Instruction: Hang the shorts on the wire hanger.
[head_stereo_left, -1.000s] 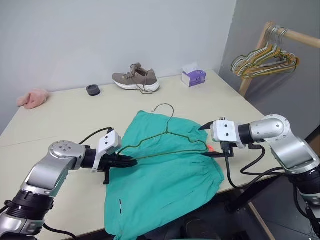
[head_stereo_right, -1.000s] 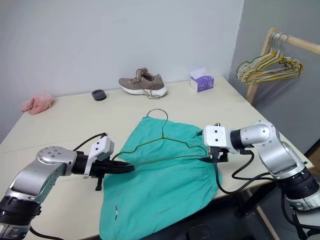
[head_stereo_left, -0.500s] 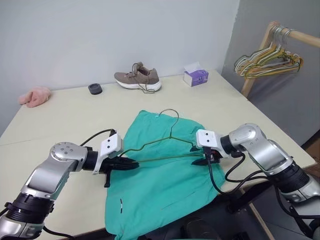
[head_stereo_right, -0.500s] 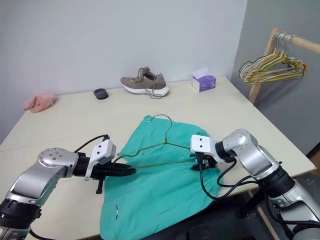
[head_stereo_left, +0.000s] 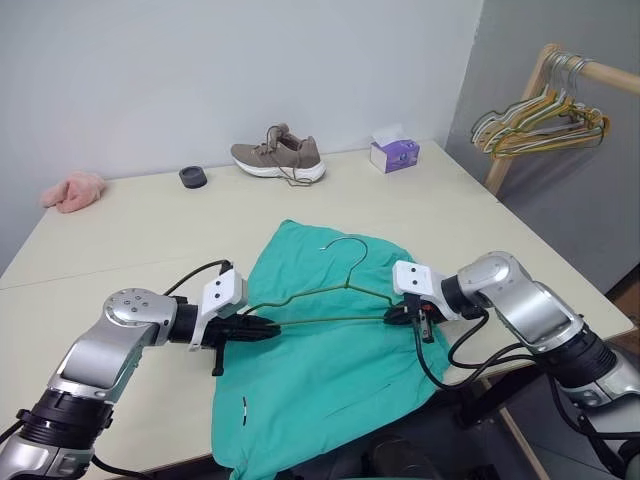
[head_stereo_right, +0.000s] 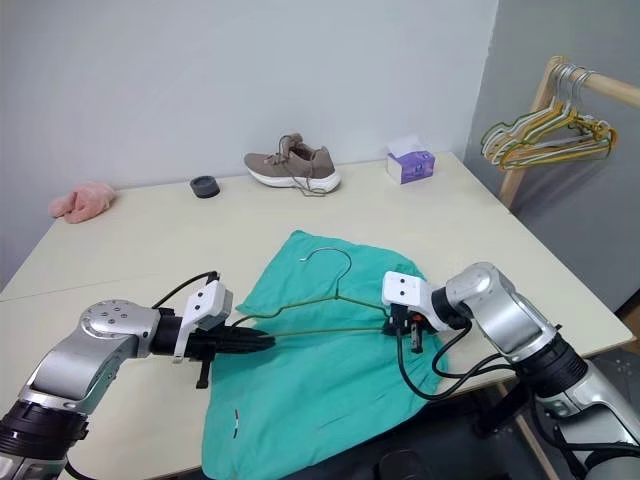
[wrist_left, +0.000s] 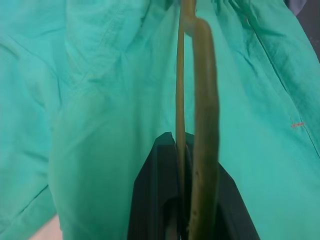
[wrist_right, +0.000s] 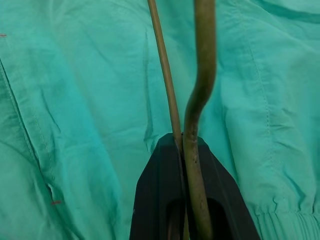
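Observation:
The teal-green shorts (head_stereo_left: 330, 370) lie spread on the table, their lower part drooping over the front edge. Across them lies the olive wire hanger (head_stereo_left: 320, 305), its hook (head_stereo_left: 345, 248) pointing toward the far side. My left gripper (head_stereo_left: 268, 326) is shut on the hanger's left end. The left wrist view shows the black fingers (wrist_left: 160, 180) pinched on the wire (wrist_left: 202, 100). My right gripper (head_stereo_left: 398, 314) is shut on the hanger's right end. In the right wrist view its tips (wrist_right: 181, 142) clamp the wire (wrist_right: 200, 90) over the green cloth (wrist_right: 90, 100).
At the back of the table (head_stereo_left: 130, 240) are a brown shoe (head_stereo_left: 278, 158), a purple tissue box (head_stereo_left: 393, 153), a small black ring (head_stereo_left: 192, 177) and a pink fuzzy cloth (head_stereo_left: 70, 190). A wooden rack with a bunch of hangers (head_stereo_left: 540, 115) stands beyond the table's right edge.
My right gripper came down and in onto the hanger's right end and went from open to shut on it. The hook has shifted nearer. The left gripper kept still.

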